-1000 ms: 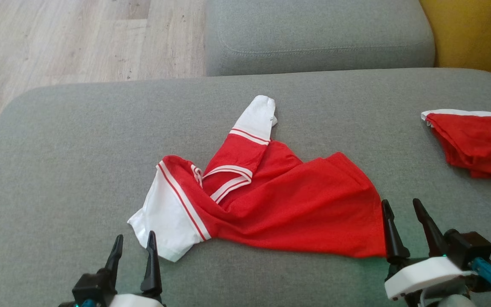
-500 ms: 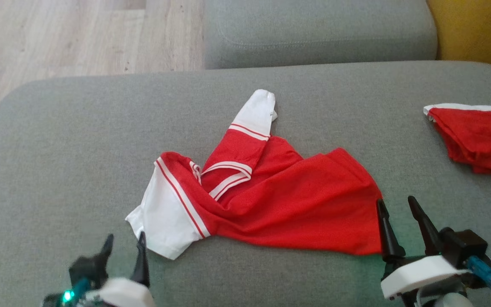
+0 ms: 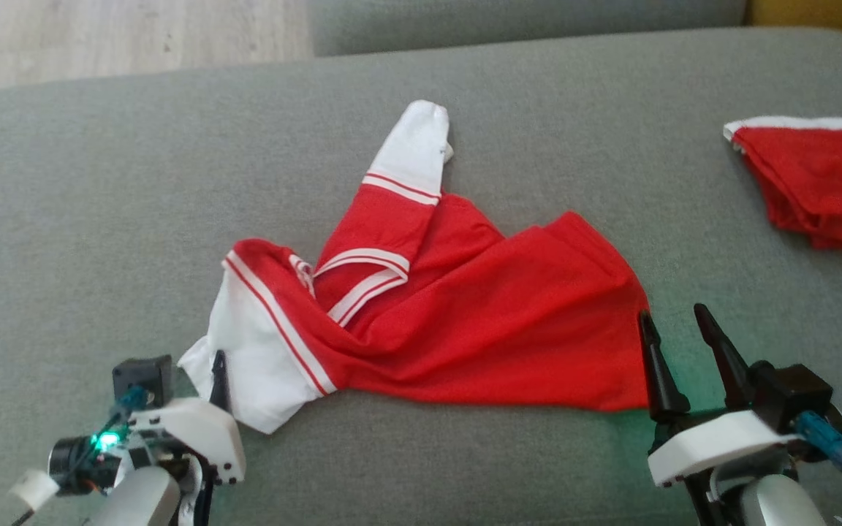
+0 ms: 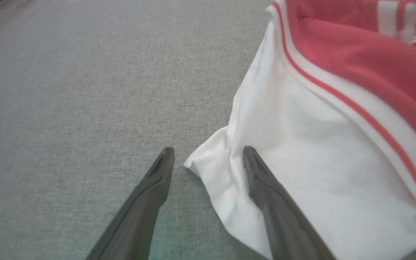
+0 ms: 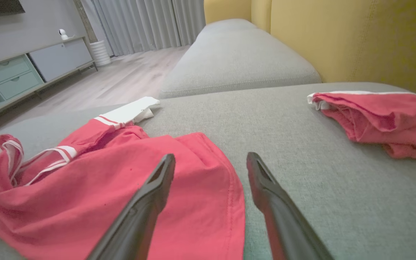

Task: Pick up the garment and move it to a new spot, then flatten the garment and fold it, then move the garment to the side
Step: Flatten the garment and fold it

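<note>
Sofa seat (image 3: 99,183): grey, soft upholstery under everything.
Left gripper (image 4: 208,155): my fingers are parted and hold nothing; they straddle the white sleeve corner (image 4: 211,177), one over cloth, one over bare seat.
Right gripper (image 3: 673,325): likewise spread and empty, poised at the red hem (image 5: 229,209).
Shirt (image 3: 465,329): red and white, crumpled mid-seat, one sleeve lying over the body.
Risk, left: so little corner between my fingers could slip out on the lift.
Risk, right: I might pinch one layer only, or snag the upholstery.
Risk, beyond: other red garment (image 3: 816,183) lies to my right; a careless new spot would tangle both.
</note>
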